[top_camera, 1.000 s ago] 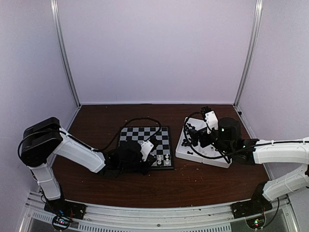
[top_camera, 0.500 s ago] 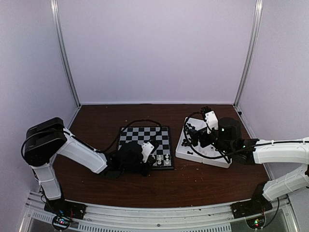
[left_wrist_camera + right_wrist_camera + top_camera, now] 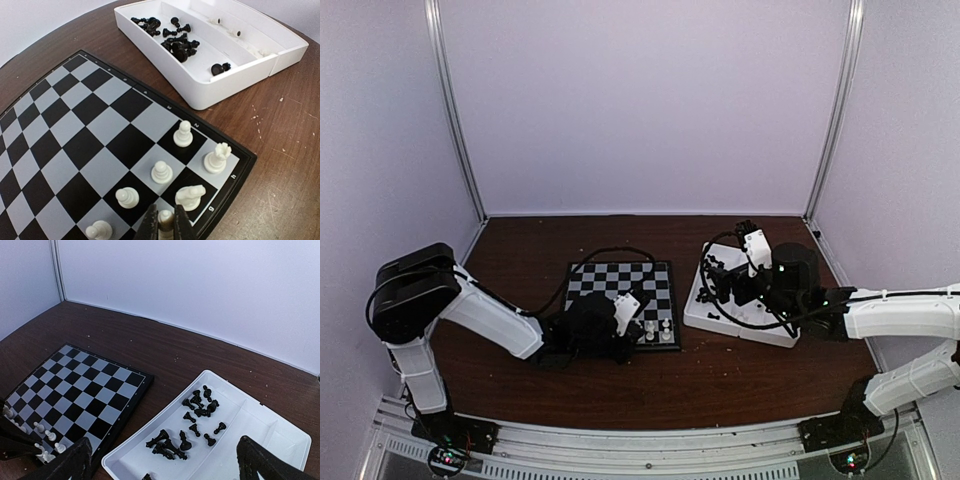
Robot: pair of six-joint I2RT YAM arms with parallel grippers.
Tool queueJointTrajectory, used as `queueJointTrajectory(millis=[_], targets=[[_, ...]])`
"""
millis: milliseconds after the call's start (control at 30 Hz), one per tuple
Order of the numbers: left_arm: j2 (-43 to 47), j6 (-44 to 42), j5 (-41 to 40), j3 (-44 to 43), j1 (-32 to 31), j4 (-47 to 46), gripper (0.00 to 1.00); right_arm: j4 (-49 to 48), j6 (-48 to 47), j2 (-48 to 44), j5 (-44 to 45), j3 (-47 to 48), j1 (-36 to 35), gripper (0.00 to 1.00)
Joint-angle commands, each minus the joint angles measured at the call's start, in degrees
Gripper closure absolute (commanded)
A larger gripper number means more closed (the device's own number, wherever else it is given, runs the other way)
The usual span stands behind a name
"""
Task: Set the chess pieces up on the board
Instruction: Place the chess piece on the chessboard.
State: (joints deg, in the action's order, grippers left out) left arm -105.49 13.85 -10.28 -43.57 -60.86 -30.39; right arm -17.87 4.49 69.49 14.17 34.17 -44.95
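Note:
The board (image 3: 620,285) lies at the table's centre. Several white chess pieces stand in its near right corner: a rook (image 3: 217,157), a knight (image 3: 191,195) and pawns (image 3: 161,171). My left gripper (image 3: 165,229) is shut on a white piece (image 3: 165,218) low over the edge square beside the knight; whether the piece touches the square is hidden. In the top view the left gripper (image 3: 638,328) is at that corner. My right gripper (image 3: 167,462) stands wide open over the white tray (image 3: 165,427), above loose black chess pieces (image 3: 192,425), holding nothing.
The divided tray (image 3: 740,322) sits just right of the board, with black pieces (image 3: 177,45) in its near compartment and a few bits in the far one. A black cable (image 3: 595,255) loops over the board's far left. Walls close in three sides.
My left gripper has stayed at the board's near right corner with the white piece in it. The right arm has not moved.

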Motion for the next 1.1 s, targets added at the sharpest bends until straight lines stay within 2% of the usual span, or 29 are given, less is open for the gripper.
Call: queueJointTrajectory(millis=[0, 300, 467, 600, 733, 933, 1067], targets=[[-1.1, 0.8, -0.5, -1.3, -0.1, -2.6, 0.9, -1.3, 0.5, 0.1, -0.5, -0.6, 0.4, 0.0], [-0.1, 1.0, -0.9, -2.4, -0.1, 0.4, 0.8, -1.2, 0.5, 0.3, -0.7, -0.5, 0.5, 0.0], [1.0, 0.8, -1.1, -2.4, -0.1, 1.3, 0.79, -1.2, 0.5, 0.4, -0.8, -0.4, 0.5, 0.0], [3.3, 1.4, -0.7, -2.5, -0.1, 3.6, 0.79, -1.1, 0.5, 0.5, -0.8, -0.3, 0.5, 0.0], [8.4, 2.9, -1.4, -2.7, -0.1, 9.4, 0.74, -0.9, 0.5, 0.5, -0.8, -0.2, 0.5, 0.0], [20.0, 6.5, -4.6, -3.5, 0.0, 21.1, 0.59, 1.2, 1.5, -0.5, 0.3, 0.2, 0.7, 0.0], [25.3, 8.9, -11.5, -6.5, 0.1, 33.0, 0.39, 11.3, 6.5, -0.5, 2.0, 4.2, 1.7, 0.01]])
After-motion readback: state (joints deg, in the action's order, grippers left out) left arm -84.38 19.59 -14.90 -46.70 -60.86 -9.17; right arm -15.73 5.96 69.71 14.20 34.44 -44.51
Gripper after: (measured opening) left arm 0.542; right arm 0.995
